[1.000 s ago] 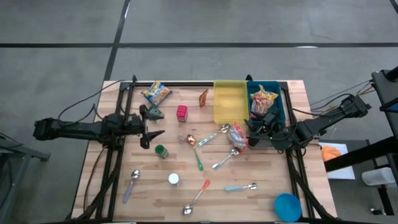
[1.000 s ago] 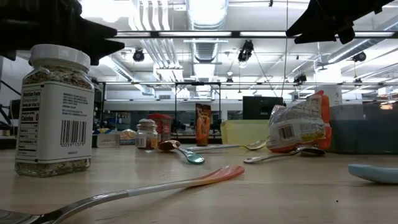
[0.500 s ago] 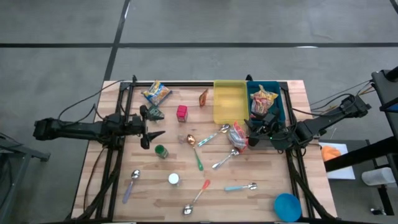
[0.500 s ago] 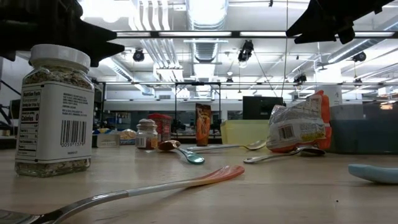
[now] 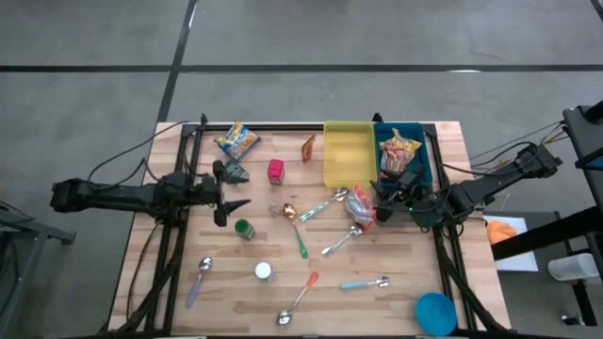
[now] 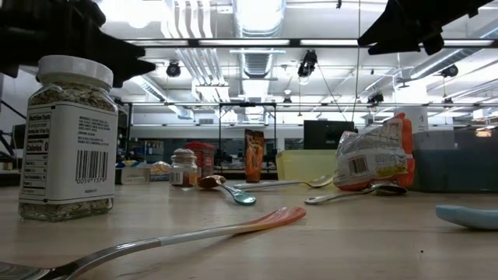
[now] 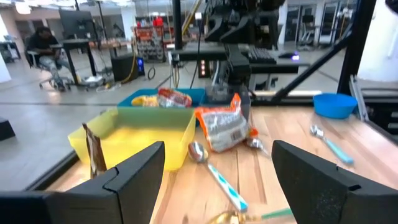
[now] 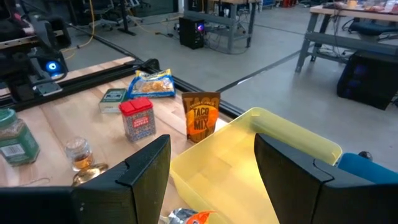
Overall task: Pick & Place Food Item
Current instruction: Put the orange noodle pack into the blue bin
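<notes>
Wooden desk (image 5: 405, 264) with both arms hovering, jaws open and empty. Left gripper (image 5: 229, 188) hangs above the desk's left side near a green jar (image 5: 244, 229). Right gripper (image 5: 383, 200) hangs just right of the snack bag (image 5: 358, 204), which lies beside the yellow bin (image 5: 346, 151).

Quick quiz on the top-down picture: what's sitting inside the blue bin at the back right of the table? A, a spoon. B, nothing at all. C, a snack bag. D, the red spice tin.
C: in the high view a snack bag lies inside the blue bin, while the yellow bin beside it holds nothing.
</notes>
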{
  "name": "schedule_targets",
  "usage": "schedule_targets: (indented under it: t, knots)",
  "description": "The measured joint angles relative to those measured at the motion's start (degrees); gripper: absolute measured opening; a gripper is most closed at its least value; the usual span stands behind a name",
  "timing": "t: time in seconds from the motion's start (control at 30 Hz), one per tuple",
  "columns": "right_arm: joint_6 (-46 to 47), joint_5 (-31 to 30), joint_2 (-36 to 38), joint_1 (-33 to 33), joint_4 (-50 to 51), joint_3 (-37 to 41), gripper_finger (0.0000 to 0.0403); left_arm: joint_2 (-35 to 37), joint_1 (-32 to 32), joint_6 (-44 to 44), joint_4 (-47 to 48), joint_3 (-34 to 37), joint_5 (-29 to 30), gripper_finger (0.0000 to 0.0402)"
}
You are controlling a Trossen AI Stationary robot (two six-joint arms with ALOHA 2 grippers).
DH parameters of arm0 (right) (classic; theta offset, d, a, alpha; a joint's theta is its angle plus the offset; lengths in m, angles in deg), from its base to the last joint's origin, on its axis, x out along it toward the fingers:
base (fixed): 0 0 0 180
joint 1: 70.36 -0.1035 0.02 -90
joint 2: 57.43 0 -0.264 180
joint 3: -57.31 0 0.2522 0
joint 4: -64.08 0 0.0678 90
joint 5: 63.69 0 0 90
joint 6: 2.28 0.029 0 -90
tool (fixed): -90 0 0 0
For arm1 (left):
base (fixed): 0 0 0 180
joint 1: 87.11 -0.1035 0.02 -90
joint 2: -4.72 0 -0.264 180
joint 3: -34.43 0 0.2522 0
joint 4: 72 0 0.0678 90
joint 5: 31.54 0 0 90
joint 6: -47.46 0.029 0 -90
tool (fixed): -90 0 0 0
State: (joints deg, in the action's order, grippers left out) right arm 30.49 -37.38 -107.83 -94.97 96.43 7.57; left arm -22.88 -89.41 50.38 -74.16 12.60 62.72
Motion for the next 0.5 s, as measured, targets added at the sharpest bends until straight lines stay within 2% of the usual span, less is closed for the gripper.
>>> schedule_targets:
  t: [0.3,0.4,0.5]
  knots:
    - [0.5,2.2,0.0,0.1,-1.6,0.0,0.0231,0.0,0.0,-0.1,9.1,0.0,0.0,0.03]
    - [0.5,6.7,0.0,0.1,-1.7,0.0,0.0231,0.0,0.0,-0.1,12.1,0.0,0.0,0.03]
    - [0.6,14.0,0.0,0.1,-1.8,0.0,0.0231,0.0,0.0,-0.1,15.0,0.0,0.0,0.03]
